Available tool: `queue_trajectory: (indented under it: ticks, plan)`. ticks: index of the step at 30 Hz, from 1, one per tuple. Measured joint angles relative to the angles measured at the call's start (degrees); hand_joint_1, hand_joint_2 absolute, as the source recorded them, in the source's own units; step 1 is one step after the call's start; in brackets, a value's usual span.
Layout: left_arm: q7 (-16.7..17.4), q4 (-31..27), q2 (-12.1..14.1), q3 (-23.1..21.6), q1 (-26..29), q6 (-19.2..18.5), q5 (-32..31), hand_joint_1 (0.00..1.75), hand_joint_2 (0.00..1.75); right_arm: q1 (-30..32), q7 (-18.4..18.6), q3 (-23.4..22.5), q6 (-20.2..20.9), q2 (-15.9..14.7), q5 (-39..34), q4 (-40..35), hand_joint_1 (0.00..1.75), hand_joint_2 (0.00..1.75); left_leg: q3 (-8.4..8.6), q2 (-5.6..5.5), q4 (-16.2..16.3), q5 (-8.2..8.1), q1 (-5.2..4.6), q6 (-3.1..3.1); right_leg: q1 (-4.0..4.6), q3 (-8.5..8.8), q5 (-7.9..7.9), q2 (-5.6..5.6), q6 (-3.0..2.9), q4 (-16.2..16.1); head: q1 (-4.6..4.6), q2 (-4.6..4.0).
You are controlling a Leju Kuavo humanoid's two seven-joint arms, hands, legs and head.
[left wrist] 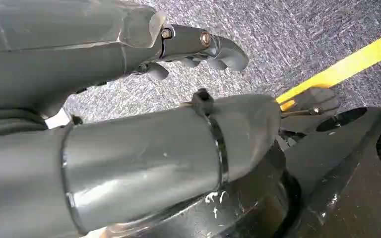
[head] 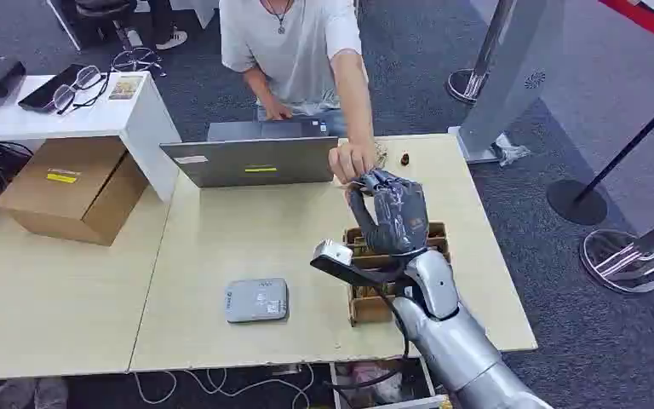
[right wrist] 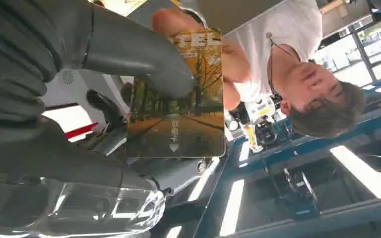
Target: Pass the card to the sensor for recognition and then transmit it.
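Note:
My right hand [head: 394,213] is raised above the wooden card box [head: 366,305], fingers pointing toward the person behind the table. It pinches a card [right wrist: 178,106] printed with an autumn tree avenue, the thumb [right wrist: 144,54] pressed across its face. The person's hand [head: 353,159] touches my fingertips, and their fingers [right wrist: 171,20] pinch the card's far edge. The grey card sensor [head: 256,300] lies flat on the table to the left of the box. My left hand [left wrist: 198,44] hangs over grey carpet with its fingers held out and nothing in them.
An open laptop [head: 255,153] stands at the table's [head: 221,239] far edge in front of the person. A cardboard box [head: 72,187] and a white side table [head: 94,106] are at far left. Stanchion bases [head: 622,260] stand on the carpet to the right.

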Motion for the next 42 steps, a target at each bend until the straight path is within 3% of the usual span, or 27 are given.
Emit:
queue_trajectory:
  ticks: [11, 17, 22, 42]
  plan:
    - [-0.28, 0.0, 0.0, 0.0, 0.0, -0.24, -0.31, 0.0, 0.0, 0.58, -0.79, 0.0, 0.15, 0.0, -1.69, -0.15, 1.75, 1.75, 0.0, 0.0, 0.0, 0.0, 0.0, 0.0, 0.0, 0.0, 0.0, 0.0, 0.0, 0.0, 0.0, 0.0]
    - [-0.37, 0.02, 0.0, 0.02, 0.0, -0.26, -0.48, 0.0, 0.0, 1.35, -4.04, 0.02, 4.26, 0.02, -10.27, -1.14, 1.75, 1.75, 0.0, 0.0, 0.0, 0.0, 0.0, 0.0, 0.0, 0.0, 0.0, 0.0, 0.0, 0.0, 0.0, 0.0]
    - [-0.52, 0.0, 0.0, 0.04, 0.0, -0.33, -1.03, 0.0, 0.0, 2.25, -5.14, 0.41, 6.71, 0.15, -13.09, -2.25, 1.75, 1.75, 0.0, 0.0, 0.0, 0.0, 0.0, 0.0, 0.0, 0.0, 0.0, 0.0, 0.0, 0.0, -0.02, 0.0]
    - [-0.33, 0.0, -0.07, 0.02, -0.43, -0.79, -2.36, 0.0, 0.0, 4.6, -5.11, 3.28, 10.06, 1.92, -14.93, -3.34, 1.75, 1.75, -0.01, 0.01, 0.0, 0.0, 0.01, 0.0, 0.0, 0.0, 0.0, 0.0, 0.0, 0.0, 0.0, 0.0]
